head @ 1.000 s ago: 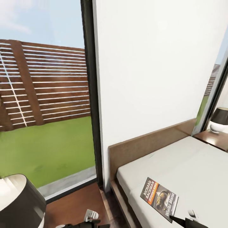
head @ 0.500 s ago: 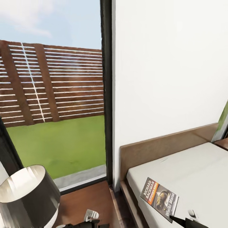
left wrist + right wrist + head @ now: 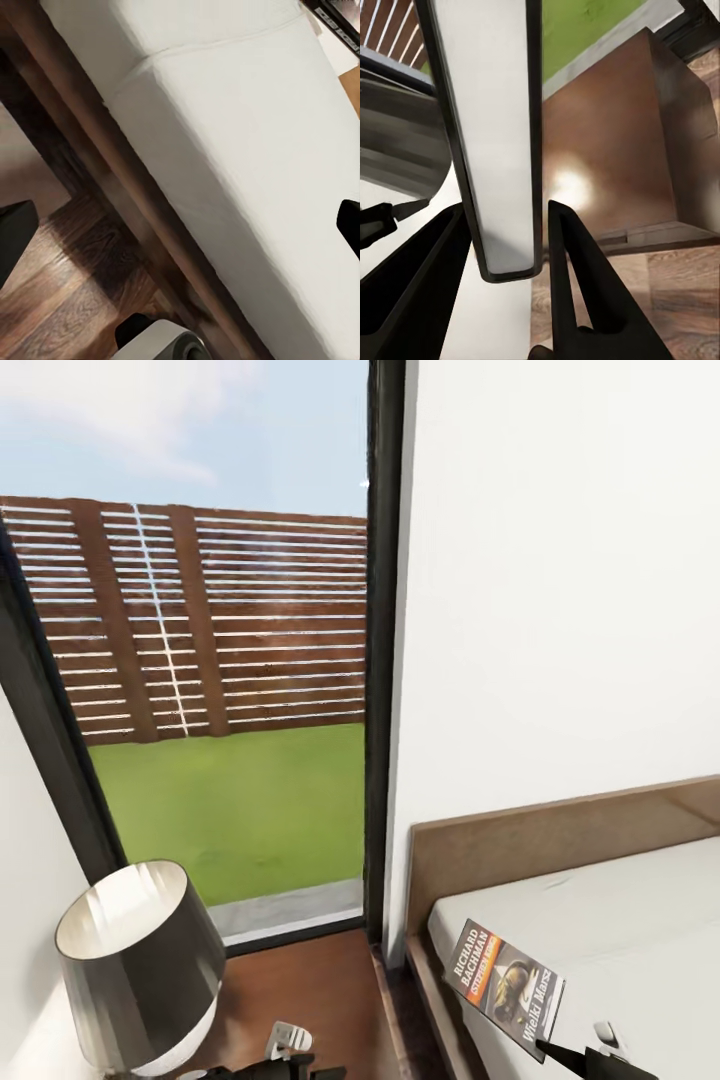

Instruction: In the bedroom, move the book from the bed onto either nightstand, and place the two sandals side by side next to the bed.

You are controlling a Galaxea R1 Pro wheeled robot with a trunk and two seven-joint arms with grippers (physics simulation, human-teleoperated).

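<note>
Your right tool (image 3: 506, 247) pinches the book (image 3: 487, 135) by its bottom edge, up in the air beside the bed (image 3: 600, 900). It looks thin, light and bendy, so grip near the spine. The nightstand (image 3: 300, 990) is close.

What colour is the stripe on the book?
Orange, on the book's dark grey cover. The head view shows it best.

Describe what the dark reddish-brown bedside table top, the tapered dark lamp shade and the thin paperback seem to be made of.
Dark reddish-brown bedside table top: looks like polished wood, given the faint grain and a bright glossy highlight in the right wrist view.
Tapered dark lamp shade: smooth dark outside, pale streaked sheen inside; material unclear.
Thin paperback, held in the right gripper: printed paper cover, apparently slightly glossy.
</note>
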